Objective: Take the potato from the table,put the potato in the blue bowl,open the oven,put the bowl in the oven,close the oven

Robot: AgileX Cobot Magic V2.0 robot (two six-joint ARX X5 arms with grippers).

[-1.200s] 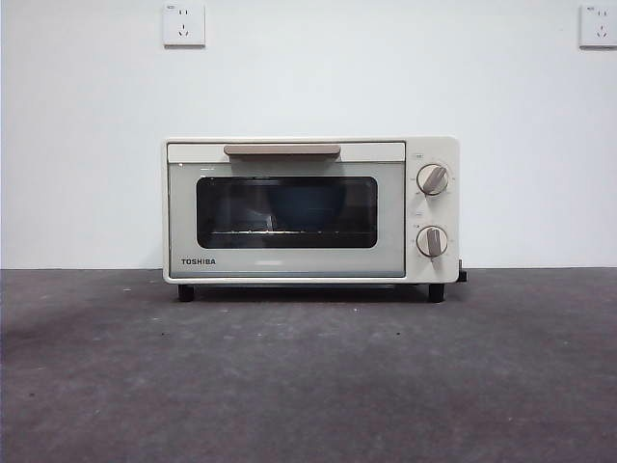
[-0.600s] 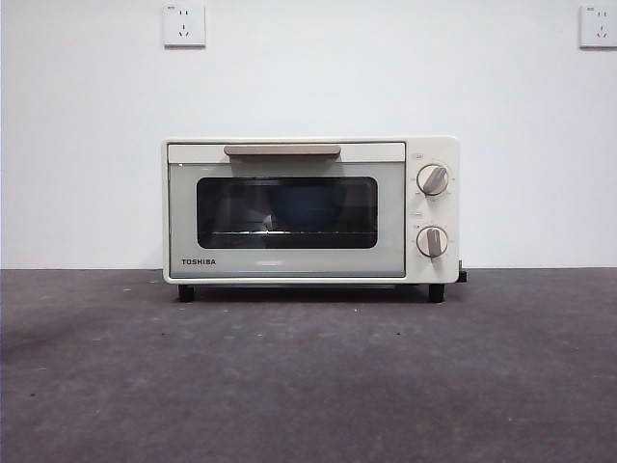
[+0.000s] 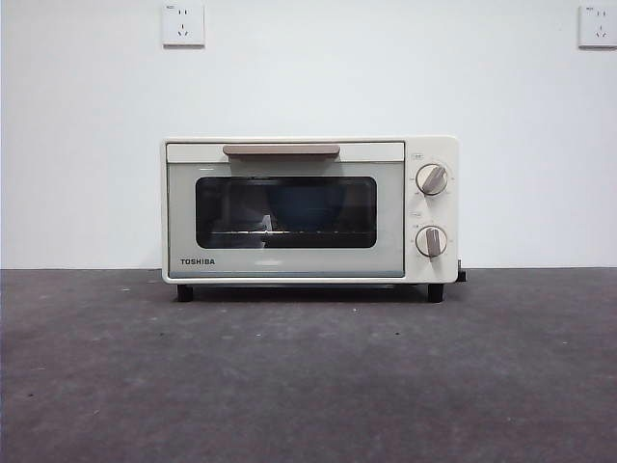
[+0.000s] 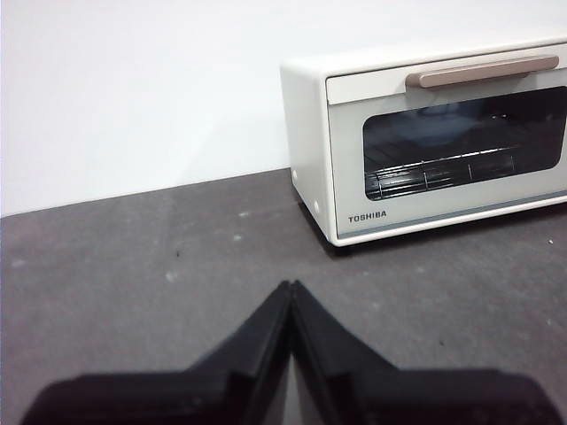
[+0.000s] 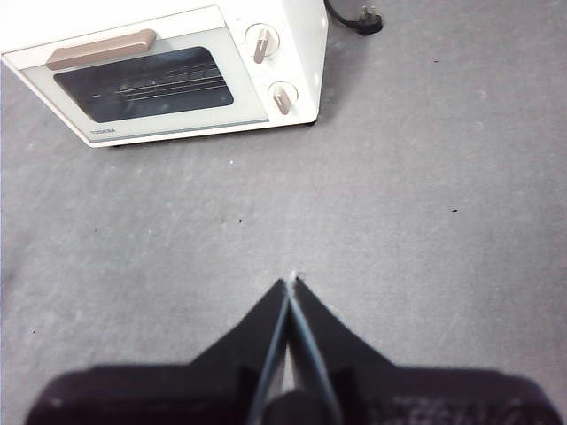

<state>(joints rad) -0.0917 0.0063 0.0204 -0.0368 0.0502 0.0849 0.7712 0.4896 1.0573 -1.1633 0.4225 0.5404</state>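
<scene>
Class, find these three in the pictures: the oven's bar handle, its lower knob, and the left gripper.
Beige bar handle [image 3: 281, 149] of the cream-white oven: front view, middle of the bar.
Lower grey knob [image 3: 431, 241]: front view, knob's centre.
Black left gripper [image 4: 291, 285]: left wrist view, where the shut jaw tips meet.

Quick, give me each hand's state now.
Left hand: closed, holding nothing.
Right hand: closed, holding nothing.

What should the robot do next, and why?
Probably nothing more than rest: the oven door looks shut, something blue, likely the blue bowl, shows behind its glass, and the left gripper and right gripper sit shut and empty, away from it.
</scene>
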